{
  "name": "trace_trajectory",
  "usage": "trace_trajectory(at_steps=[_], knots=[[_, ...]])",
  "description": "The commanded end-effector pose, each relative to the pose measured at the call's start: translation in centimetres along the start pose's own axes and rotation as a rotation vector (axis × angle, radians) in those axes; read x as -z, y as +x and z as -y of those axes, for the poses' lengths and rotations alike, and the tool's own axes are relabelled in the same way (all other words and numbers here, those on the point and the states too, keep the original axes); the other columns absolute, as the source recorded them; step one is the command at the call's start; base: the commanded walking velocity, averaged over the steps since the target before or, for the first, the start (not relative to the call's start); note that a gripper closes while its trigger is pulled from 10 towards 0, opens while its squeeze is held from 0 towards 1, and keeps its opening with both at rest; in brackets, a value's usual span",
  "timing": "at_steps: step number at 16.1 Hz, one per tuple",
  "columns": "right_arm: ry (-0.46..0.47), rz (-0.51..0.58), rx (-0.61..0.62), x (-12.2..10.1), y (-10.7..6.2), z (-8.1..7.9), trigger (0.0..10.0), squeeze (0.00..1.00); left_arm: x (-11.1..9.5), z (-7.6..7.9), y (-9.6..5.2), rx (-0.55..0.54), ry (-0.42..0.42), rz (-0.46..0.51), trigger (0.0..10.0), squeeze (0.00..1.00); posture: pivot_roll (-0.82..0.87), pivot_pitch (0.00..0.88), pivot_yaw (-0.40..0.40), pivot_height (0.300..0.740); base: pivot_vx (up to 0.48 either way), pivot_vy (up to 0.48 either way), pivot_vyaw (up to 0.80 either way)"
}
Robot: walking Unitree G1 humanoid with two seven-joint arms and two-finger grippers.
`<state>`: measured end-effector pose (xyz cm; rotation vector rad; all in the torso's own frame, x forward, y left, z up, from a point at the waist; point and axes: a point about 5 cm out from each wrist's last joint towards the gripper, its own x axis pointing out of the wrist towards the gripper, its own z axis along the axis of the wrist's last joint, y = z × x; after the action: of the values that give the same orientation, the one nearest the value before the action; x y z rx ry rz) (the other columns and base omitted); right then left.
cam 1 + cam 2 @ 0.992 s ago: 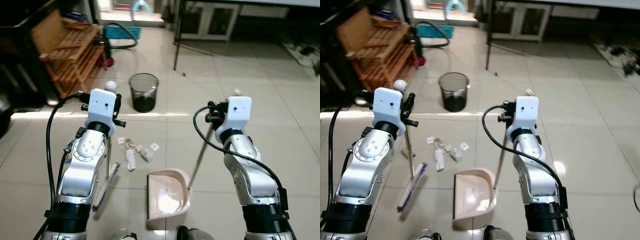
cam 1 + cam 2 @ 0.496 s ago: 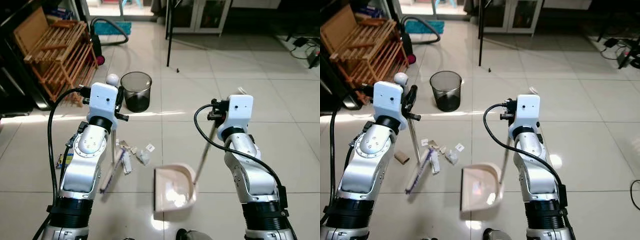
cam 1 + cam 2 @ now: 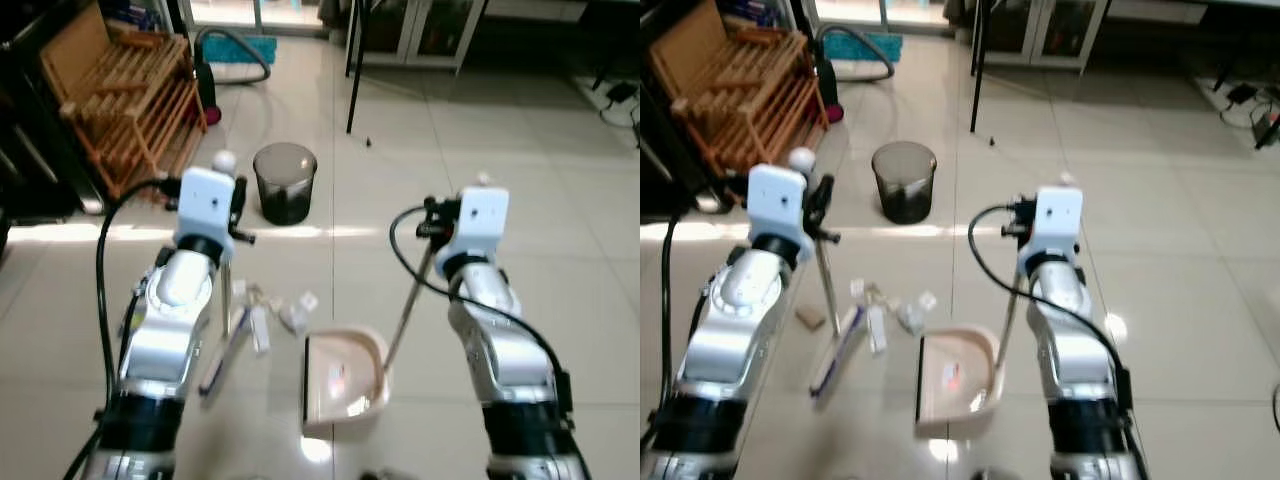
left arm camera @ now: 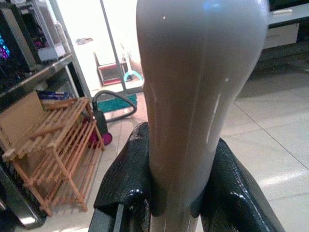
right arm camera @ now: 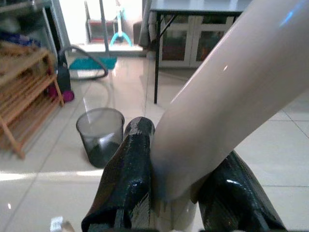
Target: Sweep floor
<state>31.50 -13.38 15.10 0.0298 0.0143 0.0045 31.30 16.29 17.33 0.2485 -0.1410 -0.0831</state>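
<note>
Left tool point(image 4: 176, 203) is clamped on the broom handle point(image 3: 224, 290), its brush point(image 3: 222, 350) beside the paper scraps point(image 3: 282, 312). Right tool point(image 5: 176, 205) grips the dustpan handle point(image 3: 405, 305), with the dustpan point(image 3: 340, 385) resting on the floor point(image 3: 560, 250) near the scraps.

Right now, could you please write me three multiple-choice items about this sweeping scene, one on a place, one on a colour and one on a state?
1. Where does the litter lie?
A. inside the bin
B. on the floor between broom head and dustpan
C. on the wooden rack

2. What colour is the dustpan?
A. pale beige
B. bright green
C. black

3. How is the left claw?
A. open and free
B. shut on the dustpan handle
C. shut on the broom handle

Answers:
1. B: the scraps sit on the tiles, with the broom head to the robot's left and the pan to its right.
2. A: the pan reads light beige against the tiles.
3. C: the left wrist view shows both black fingers pressed on the broom handle, while the right claw clamps the dustpan handle.
</note>
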Motion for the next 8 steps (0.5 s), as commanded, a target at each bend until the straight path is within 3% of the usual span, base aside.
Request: trace_trajectory(at_steps=[1, 2, 8], knots=[[0.009, 0.054, 0.027, -0.99, 0.21, 0.82, 10.0, 0.00, -1.19, 0.22, 0.37, 0.002, 0.004, 0.062, 10.0, 0.00, -0.03, 0.063, -0.005, 0.740, 0.412, 0.000, -0.80], [0.007, 0.054, 0.027, -0.99, 0.22, 0.81, 10.0, 0.00, -1.19, 0.21, 0.37, 0.002, 0.004, 0.063, 10.0, 0.00, -0.03, 0.063, -0.004, 0.740, 0.409, 0.000, -0.52], [0.004, 0.063, 0.042, -1.07, 0.38, 1.05, 10.0, 0.00, -1.11, 0.26, 0.61, 0.006, 0.006, 0.065, 10.0, 0.00, -0.03, 0.061, 0.003, 0.740, 0.411, 0.000, 0.00]])
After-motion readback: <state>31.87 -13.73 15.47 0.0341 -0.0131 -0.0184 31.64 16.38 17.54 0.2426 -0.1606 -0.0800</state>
